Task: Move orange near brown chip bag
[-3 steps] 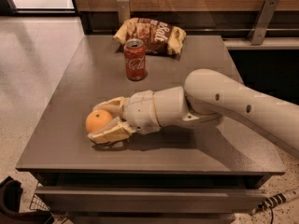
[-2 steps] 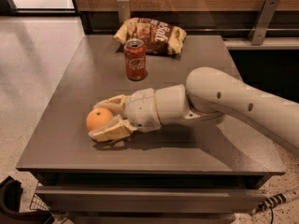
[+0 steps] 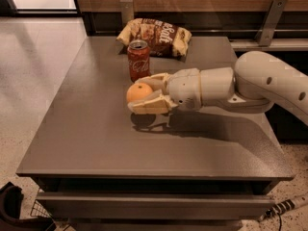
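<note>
In the camera view, the gripper (image 3: 140, 96) hung over the middle of the grey table (image 3: 91, 134), reaching in from the right on a thick, smooth, cream-white arm (image 3: 269, 81). Its two tan fingers (image 3: 147, 107) were closed on the orange (image 3: 137, 91), one above and one below the round, glossy fruit, which was held clear of the tabletop with a dark shadow (image 3: 149, 121) lying beneath it. Just beyond the orange, towards the far side, stood a red soda can (image 3: 138, 59), upright, cylindrical and shiny, directly between the fruit and the brown chip bag (image 3: 156, 36). The bag lay at the far edge of the table behind the can, crinkled and dark brown with yellowish ends and white lettering. The tabletop was flat, matte and slightly reflective. Two metal brackets (image 3: 127, 11) rose against the wooden wall behind it. Pale speckled floor (image 3: 33, 57) spread to the left, and a striped cable (image 3: 285, 207) lay at the near right.
</note>
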